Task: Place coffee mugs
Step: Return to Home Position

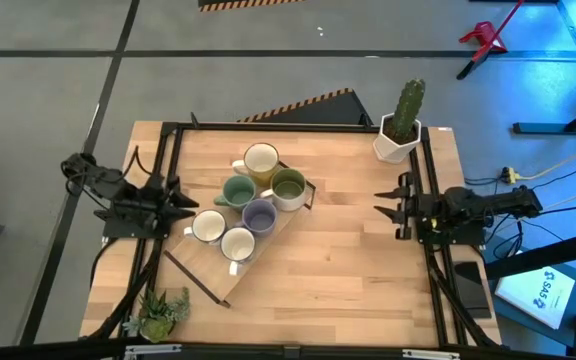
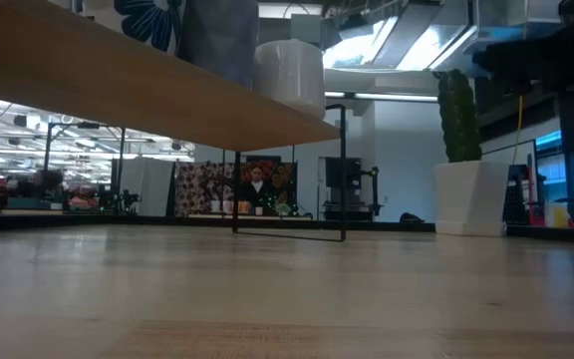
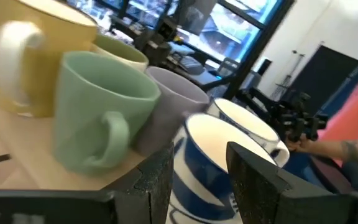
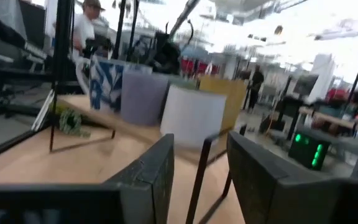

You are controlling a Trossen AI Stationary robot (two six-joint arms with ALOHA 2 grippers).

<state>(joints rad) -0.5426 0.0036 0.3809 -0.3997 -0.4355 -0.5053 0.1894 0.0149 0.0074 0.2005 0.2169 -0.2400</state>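
Note:
Several coffee mugs stand close together on a raised wooden board (image 1: pixel 268 250) with black metal legs: a yellow one (image 1: pixel 260 160), a pale green one (image 1: pixel 238 190), one with an olive inside (image 1: pixel 288 186), a lavender one (image 1: pixel 259 214) and two with white insides (image 1: pixel 208 227) (image 1: pixel 238 243). My left gripper (image 1: pixel 190 200) is open at the board's left side, level, facing a blue-and-white striped mug (image 3: pixel 207 165) without touching it. My right gripper (image 1: pixel 383 203) is open to the right of the board, pointing at the mugs (image 4: pixel 166 99) from a distance.
A white pot with a cactus (image 1: pixel 398 130) stands at the table's far right corner. A small green plant (image 1: pixel 163 312) sits at the near left corner. Black frame rails (image 1: pixel 428 200) run along the table's sides. Bare wood lies between the board and my right gripper.

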